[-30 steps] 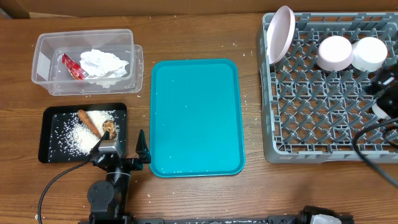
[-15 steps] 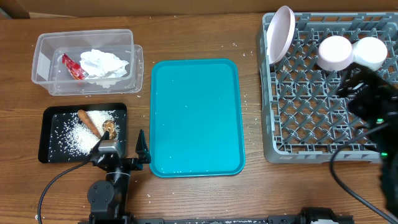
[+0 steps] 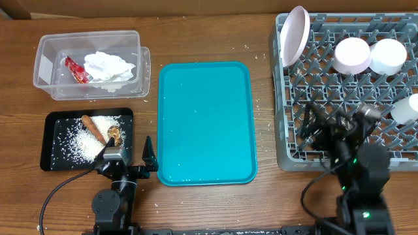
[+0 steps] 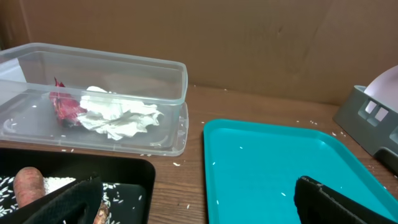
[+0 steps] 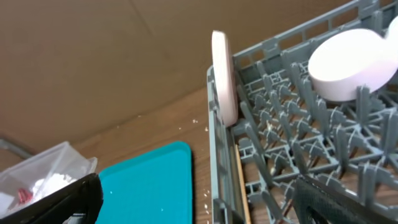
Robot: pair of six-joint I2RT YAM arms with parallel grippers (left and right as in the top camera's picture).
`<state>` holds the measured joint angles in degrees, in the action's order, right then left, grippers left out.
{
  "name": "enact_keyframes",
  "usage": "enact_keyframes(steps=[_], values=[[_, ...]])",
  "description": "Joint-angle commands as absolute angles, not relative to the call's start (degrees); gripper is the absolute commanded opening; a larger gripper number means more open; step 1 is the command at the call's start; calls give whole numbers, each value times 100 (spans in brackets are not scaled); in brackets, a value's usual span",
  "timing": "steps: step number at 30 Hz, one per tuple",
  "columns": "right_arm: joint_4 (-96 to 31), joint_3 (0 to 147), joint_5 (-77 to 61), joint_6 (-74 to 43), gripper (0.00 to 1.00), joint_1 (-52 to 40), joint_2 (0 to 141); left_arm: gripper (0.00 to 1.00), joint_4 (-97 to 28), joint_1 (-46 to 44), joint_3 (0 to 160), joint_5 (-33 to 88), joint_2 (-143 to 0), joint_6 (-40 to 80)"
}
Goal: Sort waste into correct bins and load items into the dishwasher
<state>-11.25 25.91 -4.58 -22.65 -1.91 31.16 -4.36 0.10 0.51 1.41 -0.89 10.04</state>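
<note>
The overhead's right edge crops the rack (image 3: 279, 98) and a dish (image 3: 406, 108).

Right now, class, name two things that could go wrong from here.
1. The right gripper hangs over the dish rack, jaws wide: a finger might snag on its upright pegs.
2. The plate stands on edge at the rack's corner, close to the rim; a bump could tip it out.
</note>
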Motion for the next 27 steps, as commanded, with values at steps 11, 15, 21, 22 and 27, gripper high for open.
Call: enact_keyframes(steps=[11, 15, 21, 22, 27], values=[[-803, 1168, -506, -1518, 100, -353, 1015, 100, -445, 40, 27, 108, -25, 878], [-757, 875, -506, -1474, 100, -353, 672, 100, -445, 40, 27, 108, -25, 878], [-489, 427, -506, -1476, 100, -353, 276, 100, -445, 40, 27, 108, -25, 878], [-397, 316, -506, -1474, 100, -353, 193, 100, -445, 40, 27, 108, -25, 878], [-239, 45, -523, -1494, 100, -353, 16, 100, -445, 40, 27, 108, -25, 878]])
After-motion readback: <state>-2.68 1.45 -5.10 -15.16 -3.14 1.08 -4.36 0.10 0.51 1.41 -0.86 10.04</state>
